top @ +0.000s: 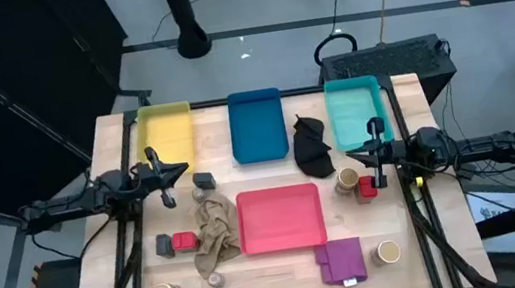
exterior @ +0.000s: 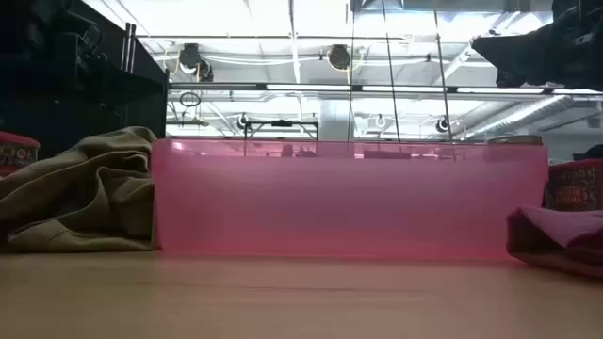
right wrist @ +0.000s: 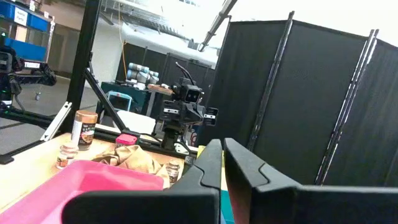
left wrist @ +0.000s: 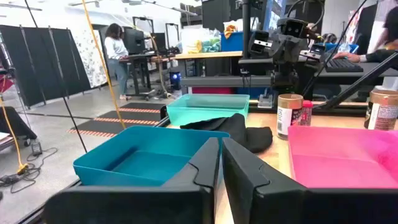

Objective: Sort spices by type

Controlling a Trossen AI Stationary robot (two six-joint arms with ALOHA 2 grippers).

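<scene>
Both end effectors hang pressed together and empty above the table [top: 286,271] — the left end effector [top: 183,169] near the yellow tray [top: 165,135], the right end effector [top: 352,158] beside the teal tray [top: 356,110]. Just below the right one sit a tan jar [top: 347,180] and a red cube [top: 368,187] — another red cube [top: 184,241] lies left of the beige cloth [top: 215,233].

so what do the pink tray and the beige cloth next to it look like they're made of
The pink tray looks like translucent plastic with a smooth, faintly glossy wall: in the low view light glows through it and the edges are straight and rigid. The beige cloth looks like soft matte woven fabric, possibly cotton: it lies crumpled in loose folds, without shine.
</scene>
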